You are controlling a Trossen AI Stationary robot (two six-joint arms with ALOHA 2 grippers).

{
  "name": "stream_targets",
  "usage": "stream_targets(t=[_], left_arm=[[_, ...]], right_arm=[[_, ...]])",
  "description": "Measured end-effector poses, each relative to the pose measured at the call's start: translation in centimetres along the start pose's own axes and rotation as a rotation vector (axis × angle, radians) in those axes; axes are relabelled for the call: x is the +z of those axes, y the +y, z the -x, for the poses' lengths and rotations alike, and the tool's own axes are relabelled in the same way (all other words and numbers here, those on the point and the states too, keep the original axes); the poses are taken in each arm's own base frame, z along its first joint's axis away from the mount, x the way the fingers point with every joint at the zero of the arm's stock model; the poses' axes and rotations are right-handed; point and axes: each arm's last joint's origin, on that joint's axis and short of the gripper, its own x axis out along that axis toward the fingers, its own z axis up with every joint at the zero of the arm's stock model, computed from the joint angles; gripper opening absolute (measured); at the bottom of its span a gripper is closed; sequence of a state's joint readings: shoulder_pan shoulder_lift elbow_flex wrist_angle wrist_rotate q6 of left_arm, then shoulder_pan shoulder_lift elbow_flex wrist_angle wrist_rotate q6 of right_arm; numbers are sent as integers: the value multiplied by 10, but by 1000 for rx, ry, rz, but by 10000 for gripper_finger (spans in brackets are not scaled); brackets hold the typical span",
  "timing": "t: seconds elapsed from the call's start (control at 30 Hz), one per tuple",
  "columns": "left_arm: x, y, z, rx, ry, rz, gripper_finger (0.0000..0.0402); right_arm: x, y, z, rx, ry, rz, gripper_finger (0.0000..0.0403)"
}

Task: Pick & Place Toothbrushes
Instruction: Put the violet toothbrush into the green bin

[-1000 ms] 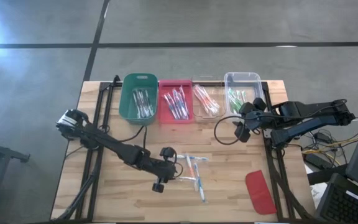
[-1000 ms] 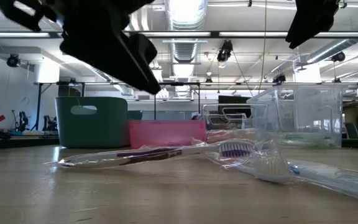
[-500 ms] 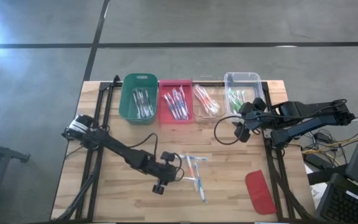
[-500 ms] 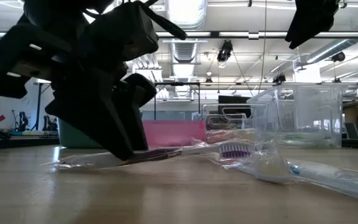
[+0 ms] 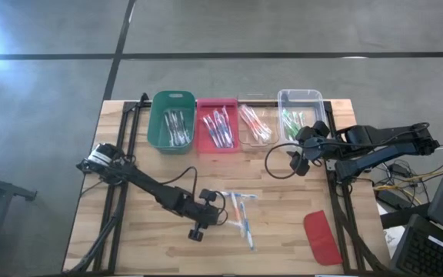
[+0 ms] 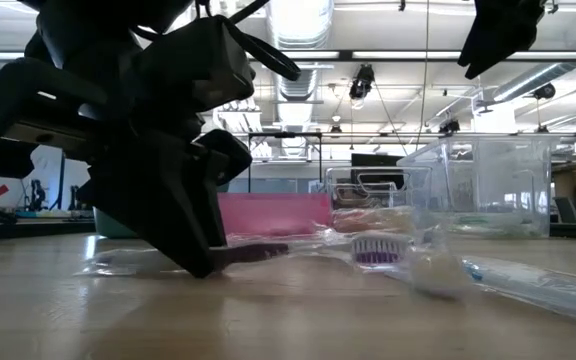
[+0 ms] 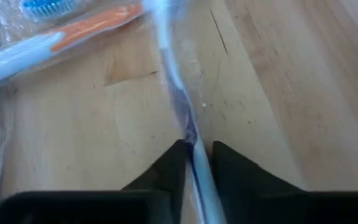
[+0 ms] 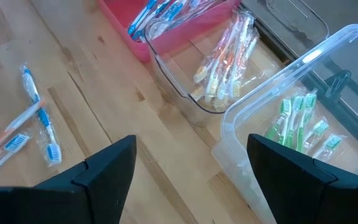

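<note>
**Left gripper pinches a wrapped toothbrush near the desk's front edge**

The left gripper (image 5: pixel 215 215) is down on the desk (image 5: pixel 129 231), fingers (image 7: pixel 169 165) nipping a wrapped purple-handled toothbrush (image 7: pixel 178 106). Its long axis runs straight ahead between them. The other loose toothbrushes (image 5: pixel 243 215) lie just beside. The right gripper (image 5: pixel 302 154), spread wide, hangs by the clear bin (image 5: pixel 318 100) at the back-right, well apart.

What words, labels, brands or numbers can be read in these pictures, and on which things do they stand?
None can be read.
The toothbrushes and their clear wrappers show no legible print.
The bins and the red lid bear no visible text.
</note>
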State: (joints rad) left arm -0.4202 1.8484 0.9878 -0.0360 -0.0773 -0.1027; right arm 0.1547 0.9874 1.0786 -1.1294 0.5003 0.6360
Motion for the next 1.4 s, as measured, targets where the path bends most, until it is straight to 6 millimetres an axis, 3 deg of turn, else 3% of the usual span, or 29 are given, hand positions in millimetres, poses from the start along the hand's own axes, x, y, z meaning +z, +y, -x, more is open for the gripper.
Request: stream_targets(t=[0.13, 0.37, 0.53, 0.73, 0.9, 1.13, 1.4], left_arm=[[0, 0, 1, -6, 2, -15, 29], [14, 0, 15, -5, -37, -60, 25], [31, 5, 51, 52, -50, -196, 25], [40, 22, 116, 279, 60, -456, 25], [38, 43, 165, 345, 125, -721, 25], [20, 88, 219, 485, 290, -898, 25], [-10, 155, 260, 524, 454, -898, 25]], right_arm=[[0, 0, 0, 1, -1, -1, 296], [0, 0, 0, 1, -2, -1, 272], [0, 0, 0, 2, -3, 1, 256], [0, 0, 0, 3, -3, 1, 244], [0, 0, 0, 4, -5, 0, 244], [1, 0, 0, 7, -9, -6, 263], [1, 1, 0, 8, -9, -74, 282]])
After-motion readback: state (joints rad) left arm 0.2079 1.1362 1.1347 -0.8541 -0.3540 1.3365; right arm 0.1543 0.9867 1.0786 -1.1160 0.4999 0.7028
